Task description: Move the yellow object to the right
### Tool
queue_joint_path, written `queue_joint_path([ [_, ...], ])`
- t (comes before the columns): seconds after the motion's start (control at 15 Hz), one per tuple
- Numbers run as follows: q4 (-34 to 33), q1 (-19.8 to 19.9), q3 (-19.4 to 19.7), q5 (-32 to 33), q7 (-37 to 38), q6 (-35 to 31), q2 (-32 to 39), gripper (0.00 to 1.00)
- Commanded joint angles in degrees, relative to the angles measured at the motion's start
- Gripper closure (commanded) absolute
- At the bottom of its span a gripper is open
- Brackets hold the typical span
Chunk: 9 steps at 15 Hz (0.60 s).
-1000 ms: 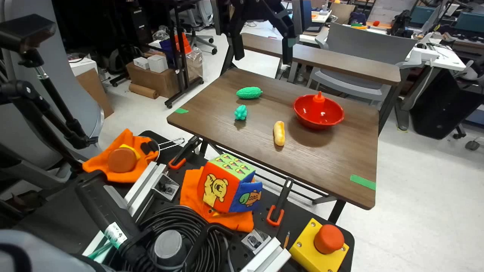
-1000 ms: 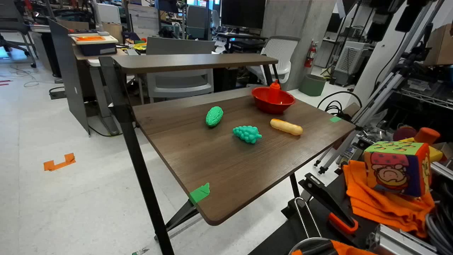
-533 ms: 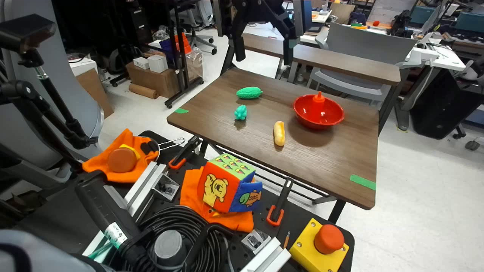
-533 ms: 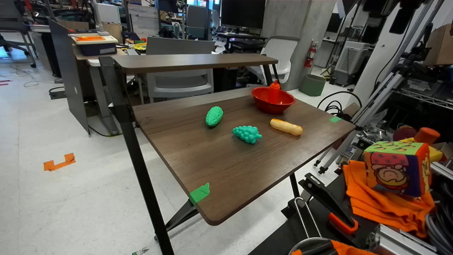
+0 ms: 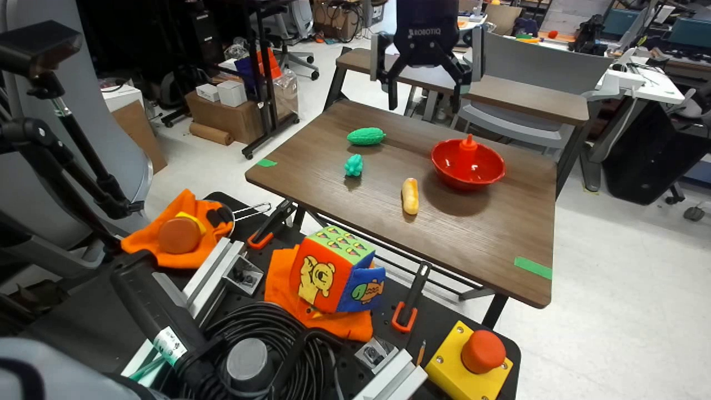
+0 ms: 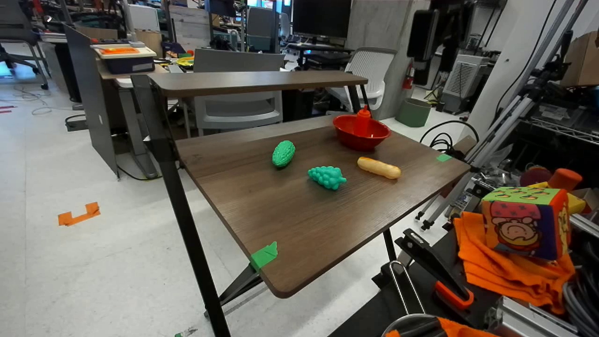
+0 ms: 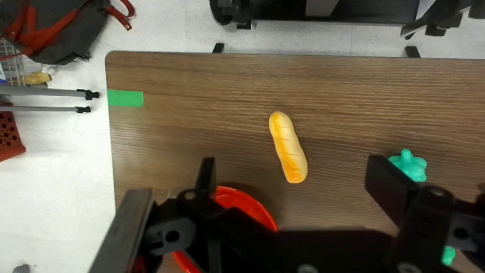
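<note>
Below the black two-fingered pincer (image 5: 425, 103), its fingers set wide apart well above the brown wood-grain table (image 7: 182, 125), lies the smooth yellow-orange oblong (image 7: 288, 148) with shallow grooves; the wrist view puts it between the lines of the fingertips, a broad strip of wood separating it from the straight table edge ahead. Beside one finger: glossy red round bowl (image 5: 471, 184), partly hidden there, holding a red nozzle-tipped bottle (image 5: 467, 155); farther out on that side, wood grain runs to a rounded corner and a green tape strip (image 7: 125, 98). Beside the opposite finger: knobbly teal cluster (image 7: 409, 167), pebbled green oval (image 5: 366, 136) near it.
</note>
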<state>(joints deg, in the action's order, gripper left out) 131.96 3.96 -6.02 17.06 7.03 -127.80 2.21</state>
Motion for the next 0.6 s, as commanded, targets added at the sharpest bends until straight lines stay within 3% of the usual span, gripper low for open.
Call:
queue_joint_path([
  [0.0,-11.36,-1.82,2.73,0.12,-6.41,-0.03,13.67,0.0],
  [0.27,-18.13,-2.74,3.06,-1.46,-11.87,0.98,22.05,0.0],
  [0.53,-19.39,-3.18,2.63,-2.46,-15.04,-1.42,26.07,0.0],
])
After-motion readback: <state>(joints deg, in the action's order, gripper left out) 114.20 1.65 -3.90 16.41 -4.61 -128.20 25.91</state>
